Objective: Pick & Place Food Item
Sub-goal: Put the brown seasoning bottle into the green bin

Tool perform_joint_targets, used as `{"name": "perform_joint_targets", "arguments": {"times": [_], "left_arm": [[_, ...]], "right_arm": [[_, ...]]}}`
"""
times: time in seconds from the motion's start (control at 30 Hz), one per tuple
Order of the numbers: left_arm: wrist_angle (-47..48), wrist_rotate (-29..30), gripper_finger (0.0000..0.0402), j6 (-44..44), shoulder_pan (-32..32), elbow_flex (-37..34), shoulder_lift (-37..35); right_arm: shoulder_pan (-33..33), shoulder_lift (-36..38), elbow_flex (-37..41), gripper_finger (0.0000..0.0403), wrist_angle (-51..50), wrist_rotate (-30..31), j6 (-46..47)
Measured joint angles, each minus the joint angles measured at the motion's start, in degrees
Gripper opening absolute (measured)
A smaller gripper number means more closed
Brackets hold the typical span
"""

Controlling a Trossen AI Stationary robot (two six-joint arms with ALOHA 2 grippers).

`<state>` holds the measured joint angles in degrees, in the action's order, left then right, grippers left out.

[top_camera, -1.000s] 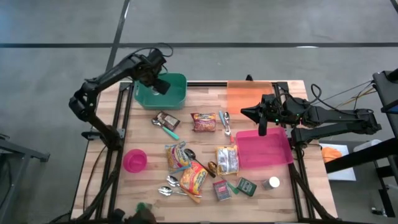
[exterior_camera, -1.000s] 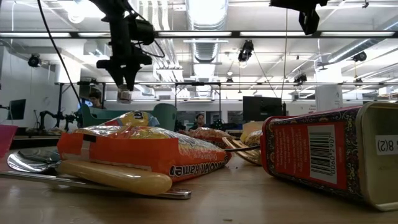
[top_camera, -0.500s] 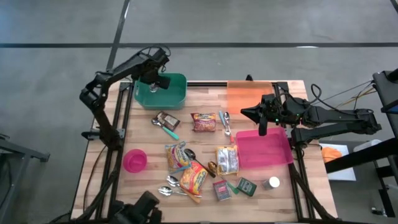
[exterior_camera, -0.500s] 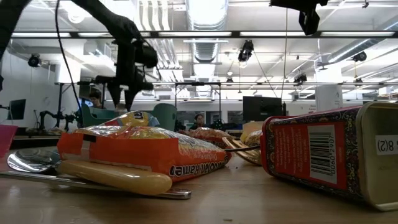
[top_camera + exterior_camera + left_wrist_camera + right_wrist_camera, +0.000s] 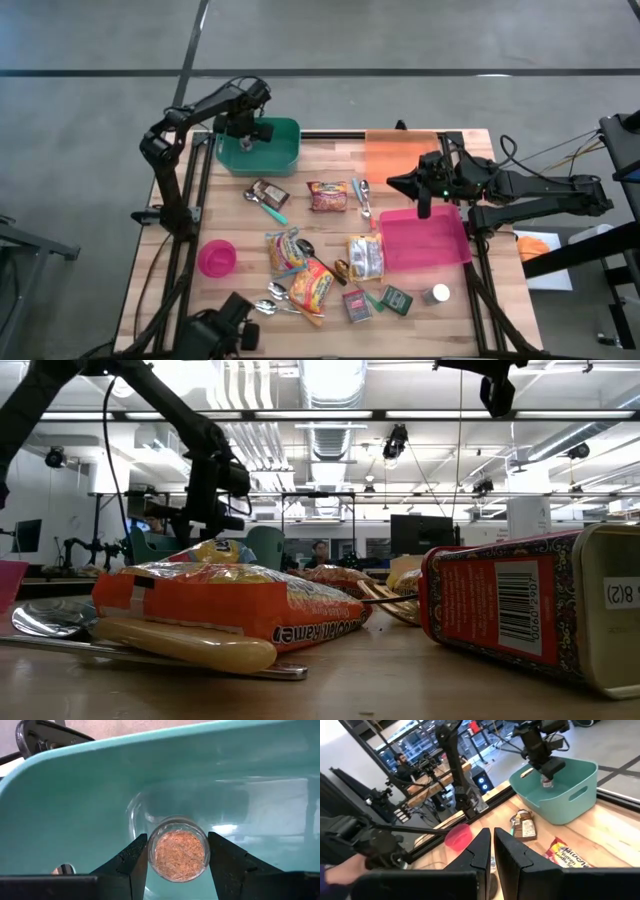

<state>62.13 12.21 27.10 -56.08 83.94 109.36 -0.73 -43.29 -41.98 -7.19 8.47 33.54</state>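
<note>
A small glass jar of orange-brown flakes (image 5: 179, 854) sits between the fingers of my left gripper (image 5: 179, 861), which is shut on it. The gripper points down inside the teal bin (image 5: 284, 153) at the table's far left. The right wrist view shows the same jar (image 5: 547, 781) below that gripper, above the bin's floor (image 5: 568, 784). In the low view the left gripper (image 5: 207, 520) sinks behind a noodle packet (image 5: 225, 605). My right gripper (image 5: 396, 181) waits shut, held level over the table's right half near the pink tray (image 5: 425, 240). My left gripper pinches the jar's round glass side (image 5: 150, 854) between its two fingers (image 5: 131, 865), coming from above and pointing down. The jar stands upright in the hold, one round end facing up the fingers. It is down inside the bin; whether it touches the bin's floor I cannot tell.
On the wooden table lie noodle and snack packets (image 5: 328, 196), several spoons (image 5: 272, 303), small tins (image 5: 395, 299) and a pink bowl (image 5: 216, 257). An orange tray (image 5: 398, 152) sits at the far right. A large tin (image 5: 535, 605) lies close to the low camera.
My left gripper has come down with the jar from above the teal bin to inside its walls, shifting a little toward the bin's far left corner and rolling its wrist. The jar stays held. The right arm has kept still.
</note>
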Motion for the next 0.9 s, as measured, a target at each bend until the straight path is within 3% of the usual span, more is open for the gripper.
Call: {"name": "perform_joint_targets", "arguments": {"times": [0.5, 0.9], "left_arm": [[-3.55, 1.91, 0.0161, 4.06, -1.76, -3.52, -1.26], [-2.75, -1.45, 0.0161, 8.98, -1.83, -4.92, -2.16]], "right_arm": [[0.11, 0.02, 0.0, 0.0021, 0.0, -0.19, 1.94], [0.11, 0.01, 0.0, 0.0021, 0.05, -0.13, 2.1]]}}
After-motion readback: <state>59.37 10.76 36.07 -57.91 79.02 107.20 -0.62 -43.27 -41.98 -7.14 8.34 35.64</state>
